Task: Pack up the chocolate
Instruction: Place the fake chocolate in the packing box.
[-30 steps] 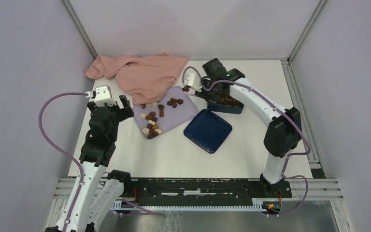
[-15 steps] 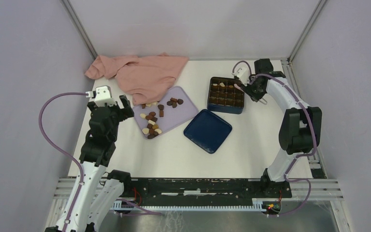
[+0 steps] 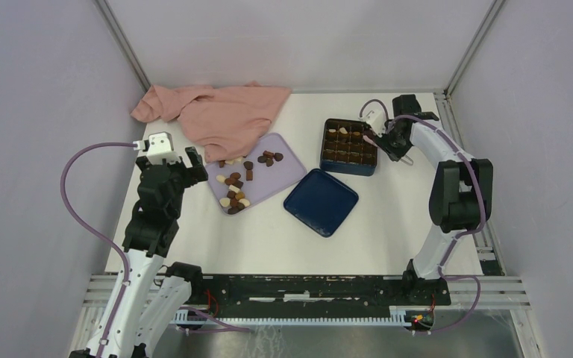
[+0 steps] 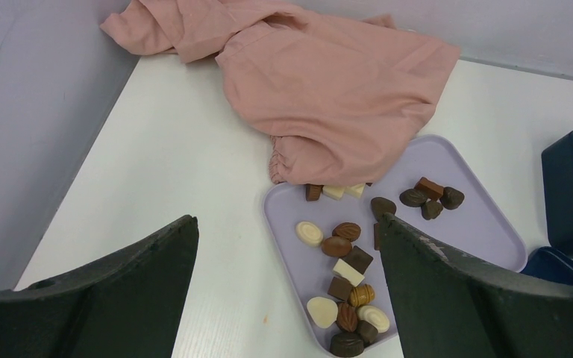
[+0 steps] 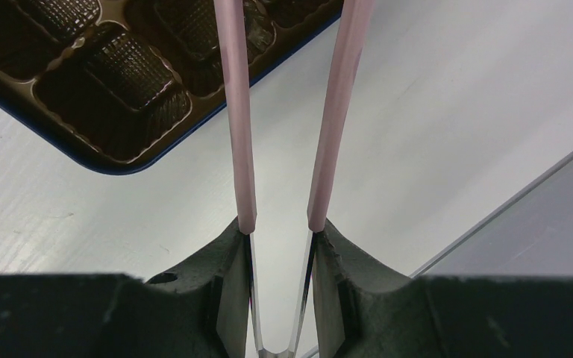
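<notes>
**Bench point(image 3: 268, 231), chocolate packing: hazards outstanding.**
Pink cloth point(image 3: 231, 115) overlaps far edge of lilac tray point(image 3: 287, 173), may snag a reach; blue box point(image 3: 347, 170), near cells empty; left claw point(image 4: 285, 224) released beside tray; right claw point(image 5: 281, 227) clenched on tweezers point(image 5: 235, 112) past box corner; chocolate point(image 3: 233, 183) mostly loose on tray, small, likely to slip.

text: none legible | labels: none | numbers: none | signs: none
</notes>
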Controlling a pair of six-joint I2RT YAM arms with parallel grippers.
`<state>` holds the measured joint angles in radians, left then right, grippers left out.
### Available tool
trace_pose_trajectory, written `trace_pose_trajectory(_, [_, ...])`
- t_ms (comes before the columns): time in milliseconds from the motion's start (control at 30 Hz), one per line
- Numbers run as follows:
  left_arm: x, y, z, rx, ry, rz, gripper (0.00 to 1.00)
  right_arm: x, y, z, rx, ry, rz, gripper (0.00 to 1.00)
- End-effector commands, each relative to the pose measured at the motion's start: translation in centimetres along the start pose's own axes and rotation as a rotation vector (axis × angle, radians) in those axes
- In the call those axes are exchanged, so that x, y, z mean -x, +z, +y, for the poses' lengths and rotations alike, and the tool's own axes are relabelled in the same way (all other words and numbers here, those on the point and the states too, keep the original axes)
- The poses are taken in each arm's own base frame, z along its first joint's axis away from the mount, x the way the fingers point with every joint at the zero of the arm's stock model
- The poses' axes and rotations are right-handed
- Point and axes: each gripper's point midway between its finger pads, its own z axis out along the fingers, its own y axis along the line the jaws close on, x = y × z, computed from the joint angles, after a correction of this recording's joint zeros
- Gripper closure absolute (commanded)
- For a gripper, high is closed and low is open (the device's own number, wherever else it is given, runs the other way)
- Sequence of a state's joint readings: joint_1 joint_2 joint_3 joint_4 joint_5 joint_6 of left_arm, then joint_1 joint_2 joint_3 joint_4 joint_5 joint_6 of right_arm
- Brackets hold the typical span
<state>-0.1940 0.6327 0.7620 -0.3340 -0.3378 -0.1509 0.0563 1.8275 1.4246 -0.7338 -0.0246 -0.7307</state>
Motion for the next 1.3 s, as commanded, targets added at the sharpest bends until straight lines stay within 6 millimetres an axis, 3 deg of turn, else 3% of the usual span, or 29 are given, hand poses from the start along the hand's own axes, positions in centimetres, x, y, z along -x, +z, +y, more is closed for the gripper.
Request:
trace_pose_trajectory(0, [1.4, 0.1, -0.2, -0.015, 0.017, -0.053, 0.05, -0.4, 0.6, -0.3, -0.009, -0.003, 0.013, 0.72])
trace_pose_trajectory(400, [1.4, 0.1, -0.3, -0.019, 0.017, -0.053, 0.05, -1.5, 1.0, -0.3, -0.01, -0.004, 0.058, 0.67])
trace_pose_trajectory(867, [1.3, 0.1, -0.4, -0.023, 0.018, -0.05, 0.05, -1.6, 1.4, -0.4, -0.012, 0.005, 0.062, 0.55])
trace_pose_trajectory(1267, [1.4, 0.0, -0.3, -0.021, 0.017, -0.054, 0.05, 1.2, -1.5, -0.4, -0.005, 0.008, -0.08, 0.59])
